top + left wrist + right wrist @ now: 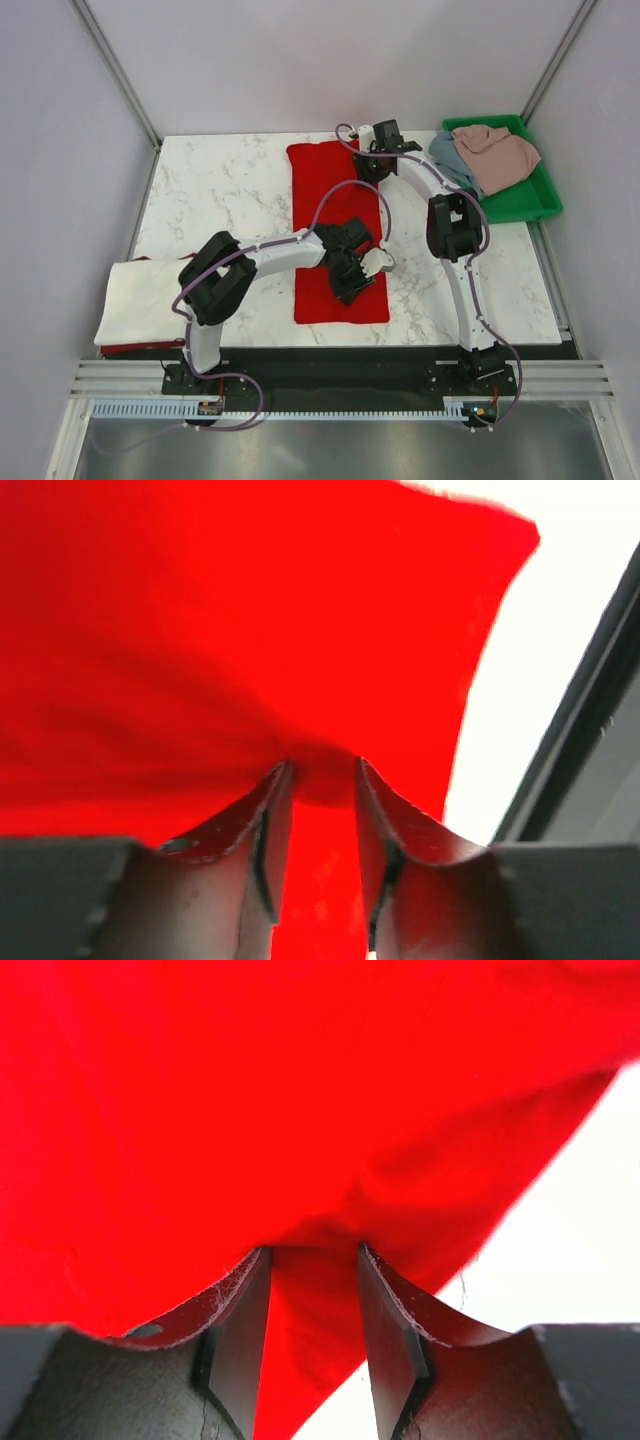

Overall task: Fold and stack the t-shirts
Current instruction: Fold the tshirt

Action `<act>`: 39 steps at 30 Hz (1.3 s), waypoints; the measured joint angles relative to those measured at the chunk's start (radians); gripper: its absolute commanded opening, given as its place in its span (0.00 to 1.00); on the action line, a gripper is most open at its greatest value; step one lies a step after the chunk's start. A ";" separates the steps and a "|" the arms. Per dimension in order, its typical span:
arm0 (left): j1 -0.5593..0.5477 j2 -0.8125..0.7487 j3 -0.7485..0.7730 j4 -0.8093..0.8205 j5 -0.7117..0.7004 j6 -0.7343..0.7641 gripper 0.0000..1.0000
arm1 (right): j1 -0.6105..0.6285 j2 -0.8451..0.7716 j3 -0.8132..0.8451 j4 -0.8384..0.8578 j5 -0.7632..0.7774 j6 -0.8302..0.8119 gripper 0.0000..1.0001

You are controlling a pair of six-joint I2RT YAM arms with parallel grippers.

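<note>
A bright red t-shirt (335,215), folded into a long strip, lies flat down the middle of the marble table. My left gripper (372,265) is over the middle of the strip's width near its front end. My right gripper (372,158) is at the far right corner. In the left wrist view the gripper (322,770) is part open and empty above the red cloth (250,630). In the right wrist view the gripper (313,1252) is also part open and empty over the red cloth (300,1110), with creases running to its tips. A folded white t-shirt (140,300) rests at the front left.
A green tray (525,205) at the back right holds a pale pink t-shirt (500,152) and a grey-blue one (450,155). A dark red edge (135,348) shows under the white shirt. Frame posts stand at the table's corners.
</note>
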 measured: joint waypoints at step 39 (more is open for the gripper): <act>0.485 -0.506 -0.698 0.052 0.071 -0.932 0.55 | 0.038 -0.966 -1.544 -0.099 -0.448 0.513 0.50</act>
